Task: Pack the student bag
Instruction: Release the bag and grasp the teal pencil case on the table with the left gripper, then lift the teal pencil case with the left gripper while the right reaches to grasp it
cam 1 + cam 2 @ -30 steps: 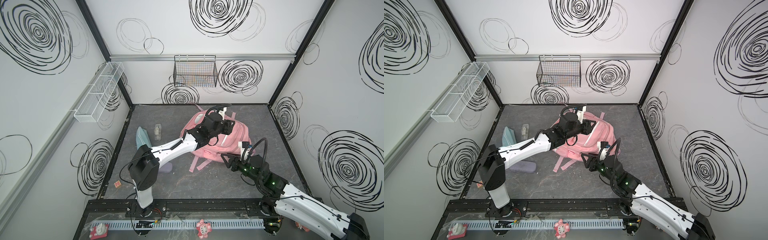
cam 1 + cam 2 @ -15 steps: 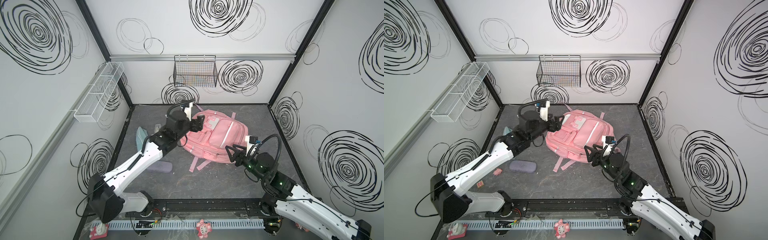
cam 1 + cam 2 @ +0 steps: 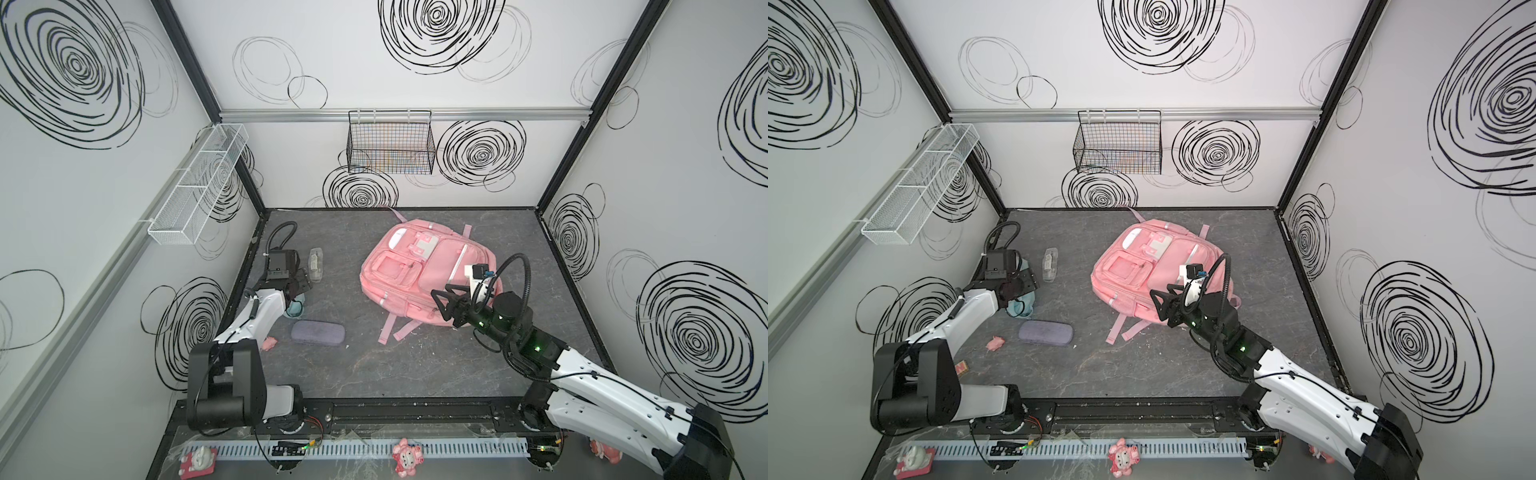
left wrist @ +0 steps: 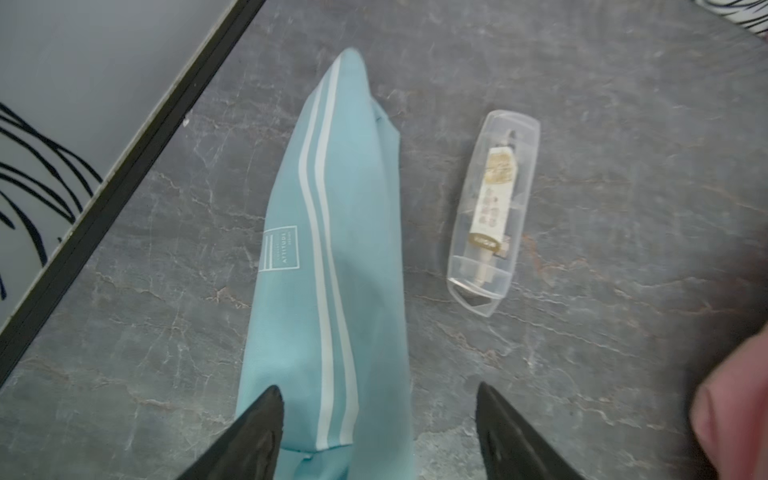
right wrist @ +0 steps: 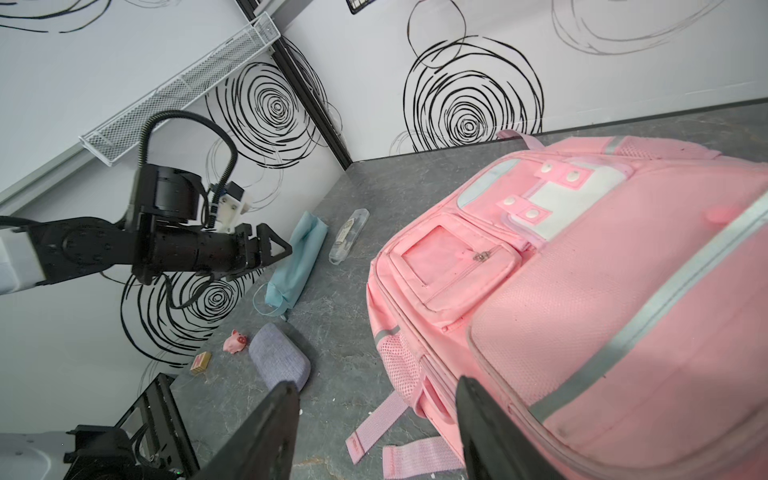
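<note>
The pink student bag [image 3: 428,270] [image 3: 1158,266] [image 5: 582,291] lies front up at the middle of the floor, its straps trailing toward the front. My left gripper [image 3: 304,286] [image 3: 1026,283] [image 4: 378,390] is open over one end of a teal zip pouch [image 4: 332,270] [image 5: 297,257] at the left wall, holding nothing. My right gripper [image 3: 441,306] [image 3: 1162,308] [image 5: 376,384] hangs open above the bag's front right corner, near the straps, also empty.
A clear plastic case [image 4: 492,208] [image 3: 316,259] lies beside the pouch. A grey hard case [image 3: 318,332] [image 5: 278,361], a pink pig toy [image 3: 269,343] and a small box [image 3: 962,367] lie front left. Wire baskets hang on the back wall [image 3: 390,145] and left wall [image 3: 199,187].
My left arm has swung off the bag to the left wall and now hangs over the teal pouch, its jaws wider. The right gripper has risen a little and moved slightly further over the bag.
</note>
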